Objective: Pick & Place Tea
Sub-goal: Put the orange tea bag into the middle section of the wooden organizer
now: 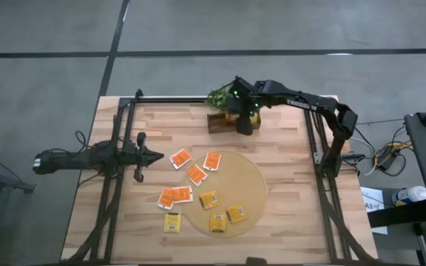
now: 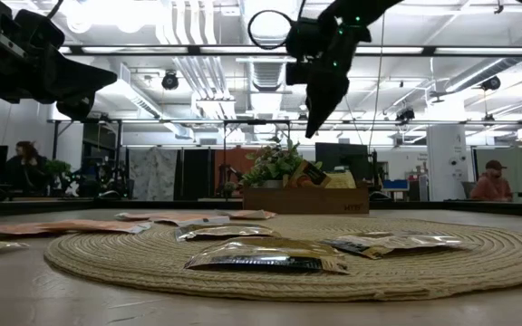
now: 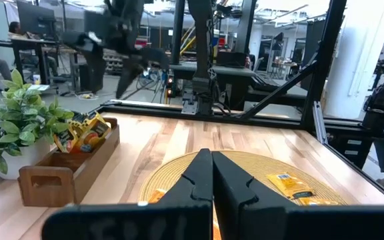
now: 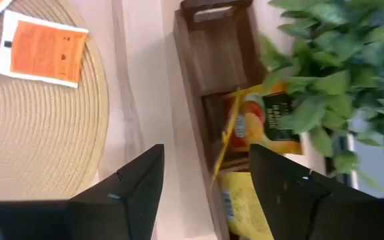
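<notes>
Packets [image 4: 259, 127] in box [image 4: 205, 73] (leaf-hidden)

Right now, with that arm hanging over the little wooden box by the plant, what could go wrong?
The right gripper hangs open over the wooden tray, where yellow packets stand on edge and lean; one might tip out. The plant crowds the tray, so the arm could brush its leaves. Many tea packets lie close together on the round mat and the table, so the next grab might catch two. The left gripper waits shut.
</notes>
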You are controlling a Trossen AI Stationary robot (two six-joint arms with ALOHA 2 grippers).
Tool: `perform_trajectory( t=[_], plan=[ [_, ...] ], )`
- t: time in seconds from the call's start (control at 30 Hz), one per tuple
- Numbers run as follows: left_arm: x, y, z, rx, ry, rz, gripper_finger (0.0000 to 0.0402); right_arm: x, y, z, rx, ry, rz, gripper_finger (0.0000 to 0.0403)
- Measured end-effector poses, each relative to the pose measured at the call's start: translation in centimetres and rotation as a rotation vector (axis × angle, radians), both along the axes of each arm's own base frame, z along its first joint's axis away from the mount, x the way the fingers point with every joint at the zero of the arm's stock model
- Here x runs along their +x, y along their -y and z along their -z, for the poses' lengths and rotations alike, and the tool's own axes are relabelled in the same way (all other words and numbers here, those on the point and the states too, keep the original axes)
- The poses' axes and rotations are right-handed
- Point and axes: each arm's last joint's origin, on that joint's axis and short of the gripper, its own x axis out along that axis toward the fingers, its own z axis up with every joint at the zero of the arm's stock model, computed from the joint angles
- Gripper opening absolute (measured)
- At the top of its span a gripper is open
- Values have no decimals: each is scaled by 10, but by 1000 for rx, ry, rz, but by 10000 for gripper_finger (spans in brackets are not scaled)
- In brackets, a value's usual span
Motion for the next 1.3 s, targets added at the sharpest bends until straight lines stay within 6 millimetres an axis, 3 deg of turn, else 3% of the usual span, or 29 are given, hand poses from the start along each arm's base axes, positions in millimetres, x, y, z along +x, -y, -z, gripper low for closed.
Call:
perform_trajectory(
  t=[0.3, 1.1, 1.3],
  plan=[
    [0, 0, 0, 0, 0, 0, 0, -3, 0, 39, -27, -18, 11, 217],
    [0, 0, 0, 0, 0, -1, 0, -9, 6, 66, -132, 26, 73, 213],
    [0, 0, 0, 0, 0, -1, 0, -9, 8, 67, -109, 46, 88, 177]
  ],
)
